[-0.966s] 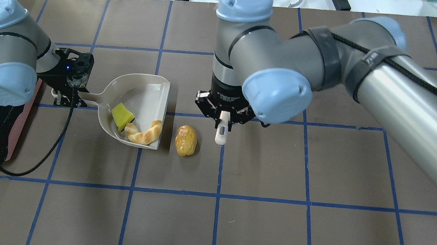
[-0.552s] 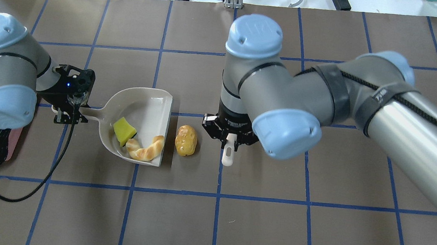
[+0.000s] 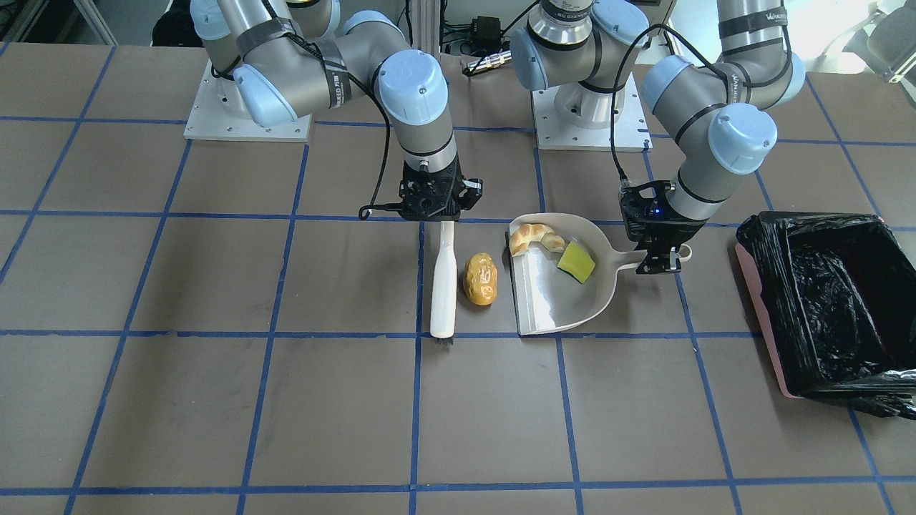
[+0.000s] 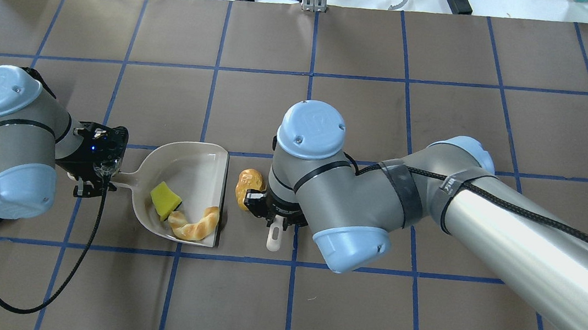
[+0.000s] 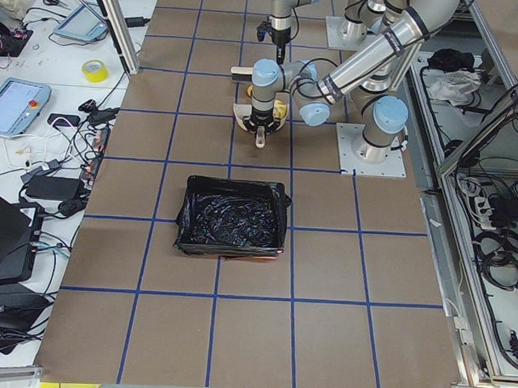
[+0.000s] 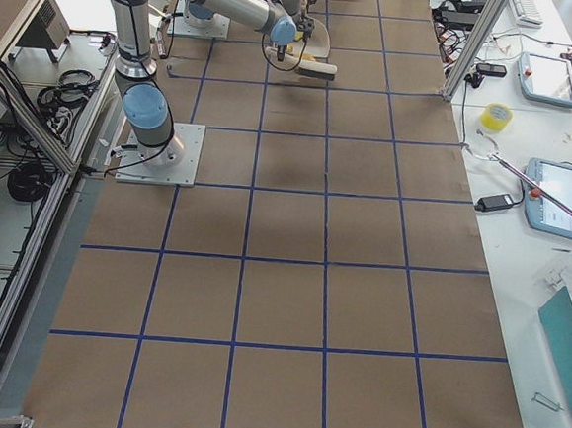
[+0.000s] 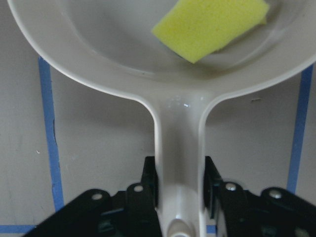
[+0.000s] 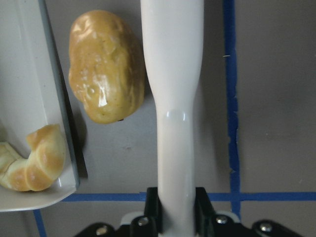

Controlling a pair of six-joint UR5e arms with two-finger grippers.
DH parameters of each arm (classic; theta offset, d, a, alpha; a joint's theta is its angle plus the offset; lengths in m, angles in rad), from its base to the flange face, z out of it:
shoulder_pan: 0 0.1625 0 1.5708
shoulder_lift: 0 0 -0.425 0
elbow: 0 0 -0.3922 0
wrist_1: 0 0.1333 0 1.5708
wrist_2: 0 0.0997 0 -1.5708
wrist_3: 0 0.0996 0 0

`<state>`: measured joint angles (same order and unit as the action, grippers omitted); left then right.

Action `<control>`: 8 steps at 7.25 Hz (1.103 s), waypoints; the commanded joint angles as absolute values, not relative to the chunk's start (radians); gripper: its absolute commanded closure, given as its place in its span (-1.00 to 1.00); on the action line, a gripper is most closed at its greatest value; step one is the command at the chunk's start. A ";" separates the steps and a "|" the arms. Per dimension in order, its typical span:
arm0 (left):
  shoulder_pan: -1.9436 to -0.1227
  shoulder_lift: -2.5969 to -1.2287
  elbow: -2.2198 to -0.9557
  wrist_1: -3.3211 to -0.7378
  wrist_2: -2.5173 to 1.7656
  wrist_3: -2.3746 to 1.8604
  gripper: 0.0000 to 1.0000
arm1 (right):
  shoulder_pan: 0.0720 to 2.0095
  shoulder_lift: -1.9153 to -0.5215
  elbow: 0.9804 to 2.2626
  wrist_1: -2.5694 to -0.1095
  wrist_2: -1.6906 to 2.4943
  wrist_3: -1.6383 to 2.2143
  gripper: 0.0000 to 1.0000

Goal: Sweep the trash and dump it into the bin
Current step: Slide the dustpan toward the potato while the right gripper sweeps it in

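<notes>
Brown table [image 3: 215,400] bears a lumpy, glossy potato [image 3: 479,278], perhaps touching brush [image 3: 443,286].

I see golden-brown lumpy potato piece [image 3: 479,279] lying on table, long axis 12-to-6 in front-facing view. It sits outside dustpan [image 3: 551,307], at 9 o'clock off pan's open lip, near but apart, just beside white brush handle [image 3: 444,279]. Curved tan-and-white croissant piece [image 3: 533,234] lies inside pan, in 11 o'clock corner by lip. Flat yellow-green scrap [image 3: 577,262] also lies in pan, at 4 o'clock of croissant, toward handle side. Pink rectangular bin [image 3: 766,315], crinkly glossy black liner, stands upright, open, well apart at pan's 3 o'clock. I can't make out any contents.
</notes>
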<state>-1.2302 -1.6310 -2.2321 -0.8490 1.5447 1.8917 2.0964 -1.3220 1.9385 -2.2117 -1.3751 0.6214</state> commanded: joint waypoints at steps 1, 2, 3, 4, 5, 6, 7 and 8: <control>-1.230 -1.637 -2.230 -0.845 1.546 1.890 0.87 | 2.144 -1.258 1.872 -2.224 -1.368 0.713 1.00; -1.232 -1.637 -2.230 -0.845 1.546 1.890 0.87 | 2.163 -1.224 1.840 -2.224 -1.367 0.727 1.00; -1.232 -1.637 -2.230 -0.845 1.546 1.890 0.87 | 2.175 -1.207 1.797 -2.232 -1.320 0.785 1.00; -1.232 -1.637 -2.230 -0.845 1.545 1.890 0.87 | 2.189 -1.192 1.761 -2.232 -1.298 0.837 1.00; -1.232 -1.637 -2.230 -0.845 1.545 1.890 0.87 | 2.213 -1.174 1.734 -2.233 -1.272 0.897 1.00; -1.232 -1.637 -2.229 -0.845 1.543 1.890 0.87 | 2.239 -1.154 1.703 -2.255 -1.229 0.951 1.00; -1.232 -1.637 -2.229 -0.845 1.543 1.890 0.87 | 2.255 -1.143 1.674 -2.266 -1.229 0.968 1.00; -1.232 -1.635 -2.229 -0.845 1.542 1.890 0.87 | 2.253 -1.135 1.668 -2.263 -1.241 0.948 1.00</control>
<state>-1.2318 -1.6366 -2.2292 -0.8452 1.5430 1.8898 2.2446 -1.1486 1.6883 -2.2584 -1.2387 0.9467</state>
